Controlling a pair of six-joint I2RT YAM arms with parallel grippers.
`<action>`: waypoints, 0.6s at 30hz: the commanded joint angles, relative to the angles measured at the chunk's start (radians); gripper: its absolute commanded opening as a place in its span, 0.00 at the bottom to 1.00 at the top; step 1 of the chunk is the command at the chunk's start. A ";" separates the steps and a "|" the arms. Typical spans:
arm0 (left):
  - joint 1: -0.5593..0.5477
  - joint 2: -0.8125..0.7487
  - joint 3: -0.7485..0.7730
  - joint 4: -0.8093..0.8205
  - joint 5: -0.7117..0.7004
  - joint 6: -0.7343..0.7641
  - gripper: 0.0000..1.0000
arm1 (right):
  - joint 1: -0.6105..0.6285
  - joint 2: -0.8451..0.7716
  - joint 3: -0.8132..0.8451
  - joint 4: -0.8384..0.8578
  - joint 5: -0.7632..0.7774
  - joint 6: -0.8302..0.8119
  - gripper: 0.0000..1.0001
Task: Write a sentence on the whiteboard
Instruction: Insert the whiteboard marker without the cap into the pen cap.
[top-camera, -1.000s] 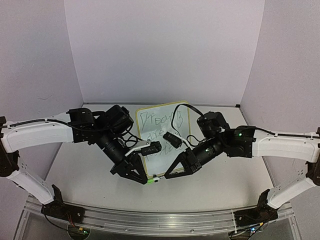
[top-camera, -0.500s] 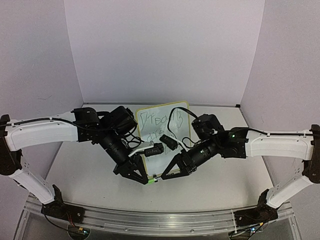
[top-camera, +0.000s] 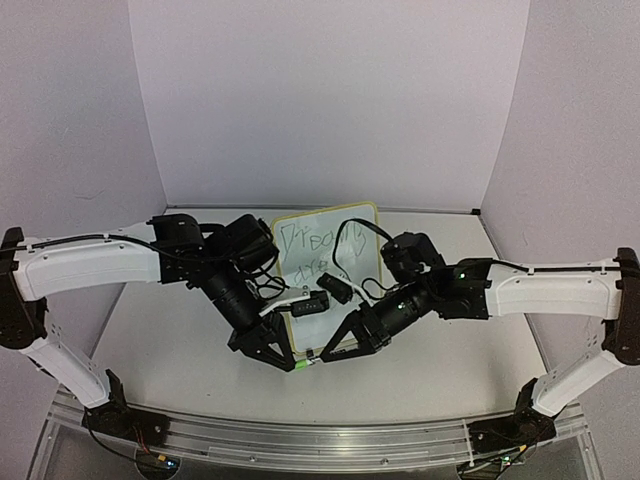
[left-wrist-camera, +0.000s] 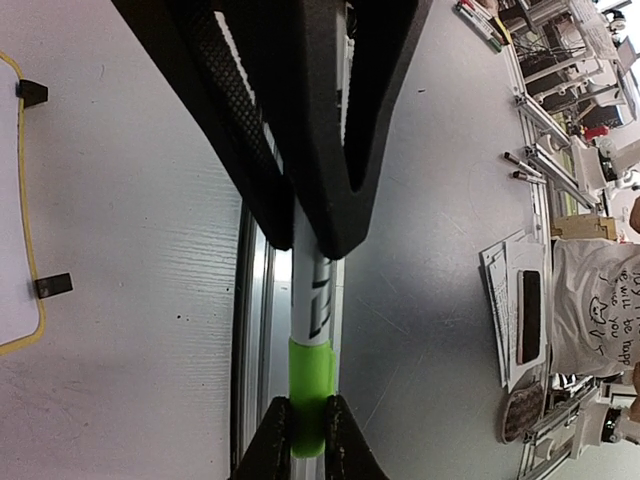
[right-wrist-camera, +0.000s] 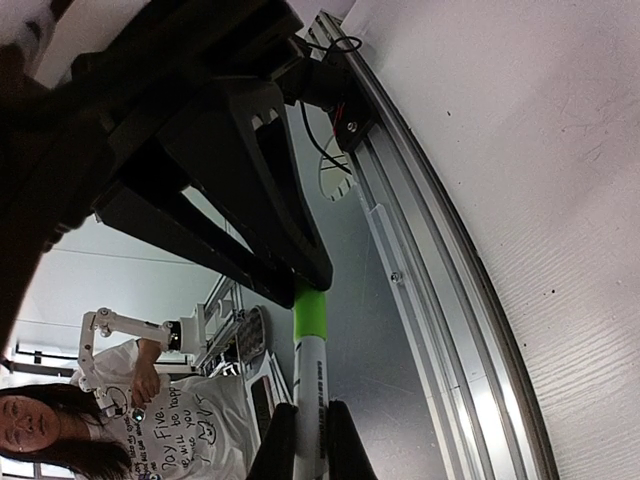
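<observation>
Between whiteboard (top-camera: 320, 222) and front rail (top-camera: 320, 436) | left gripper (left-wrist-camera: 308, 440), right gripper (right-wrist-camera: 300, 445) pinch marker (left-wrist-camera: 318, 300)

Top camera looks down from behind; both close wrist cameras share the marker (left-wrist-camera: 312, 320).

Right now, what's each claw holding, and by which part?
One marker, shared: left claw pinches its green end, right claw grips the white barrel.
</observation>
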 joint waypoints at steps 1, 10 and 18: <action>-0.002 -0.055 -0.012 0.272 -0.125 -0.025 0.26 | 0.037 -0.036 -0.015 0.037 0.108 -0.062 0.00; 0.162 -0.315 -0.314 0.377 -0.343 -0.248 0.74 | -0.029 -0.125 -0.074 -0.254 0.412 -0.161 0.00; 0.347 -0.379 -0.392 0.430 -0.542 -0.400 0.86 | -0.196 -0.183 -0.124 -0.481 0.643 -0.133 0.00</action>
